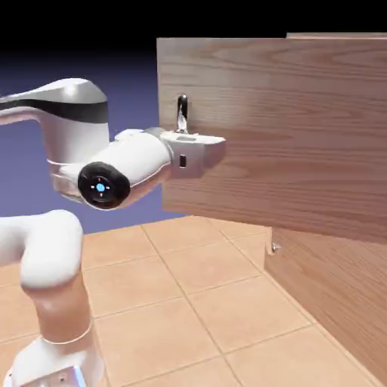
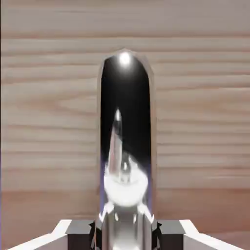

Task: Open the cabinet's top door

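- Gripper (image 1: 184,140) clenched on the silver bar handle (image 1: 182,113) — bar rising between the fingertips toward 12 o'clock in the hand view, long axis upright;
- top door (image 1: 287,128) swung out from the cabinet (image 1: 340,295), handle at its 9 o'clock edge;
- nothing visible inside — interior hidden.

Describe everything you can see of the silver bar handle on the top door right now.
The slim curved silver bar handle stands vertical near the free left edge of the large wood-grain top door, which has swung out from the light brown cabinet. It looks like polished metal. In the hand view it fills the middle, mirror-dark with a bright glint near its rounded top. The white arm's gripper has its jaws shut on its lower part.
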Motion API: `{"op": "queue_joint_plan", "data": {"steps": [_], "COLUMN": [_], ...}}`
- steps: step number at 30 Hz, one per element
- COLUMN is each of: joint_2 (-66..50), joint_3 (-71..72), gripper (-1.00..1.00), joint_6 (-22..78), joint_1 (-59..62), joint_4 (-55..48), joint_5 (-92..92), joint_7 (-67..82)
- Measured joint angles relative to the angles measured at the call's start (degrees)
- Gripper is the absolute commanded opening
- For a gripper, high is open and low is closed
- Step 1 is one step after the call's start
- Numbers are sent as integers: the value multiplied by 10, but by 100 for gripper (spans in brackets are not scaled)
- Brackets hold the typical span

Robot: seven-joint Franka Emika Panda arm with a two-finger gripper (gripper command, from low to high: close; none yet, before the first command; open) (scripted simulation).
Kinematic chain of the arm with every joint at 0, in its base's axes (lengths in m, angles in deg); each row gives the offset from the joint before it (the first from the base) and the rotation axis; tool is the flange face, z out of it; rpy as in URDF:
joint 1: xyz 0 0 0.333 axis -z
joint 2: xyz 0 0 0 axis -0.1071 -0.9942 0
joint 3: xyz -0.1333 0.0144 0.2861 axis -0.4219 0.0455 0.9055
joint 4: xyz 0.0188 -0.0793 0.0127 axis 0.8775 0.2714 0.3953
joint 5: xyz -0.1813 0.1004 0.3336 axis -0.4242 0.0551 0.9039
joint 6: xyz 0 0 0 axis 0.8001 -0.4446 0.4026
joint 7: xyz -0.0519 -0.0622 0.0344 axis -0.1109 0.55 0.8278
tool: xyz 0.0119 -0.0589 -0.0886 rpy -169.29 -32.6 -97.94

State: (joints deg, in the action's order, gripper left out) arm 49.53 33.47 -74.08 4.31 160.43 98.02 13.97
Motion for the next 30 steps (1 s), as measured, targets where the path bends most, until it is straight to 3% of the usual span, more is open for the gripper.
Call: {"op": "queue_joint_plan", "data": {"steps": [14,30], "joint_2": [-85,-74], "joint_3": [-265,-430], "gripper": [-100,-100], "joint_6": [284,516], "joint_1": [-170,-451], "joint_4": [-261,-593], "joint_5": [-191,-268], "joint_7": [-5,-65]}}
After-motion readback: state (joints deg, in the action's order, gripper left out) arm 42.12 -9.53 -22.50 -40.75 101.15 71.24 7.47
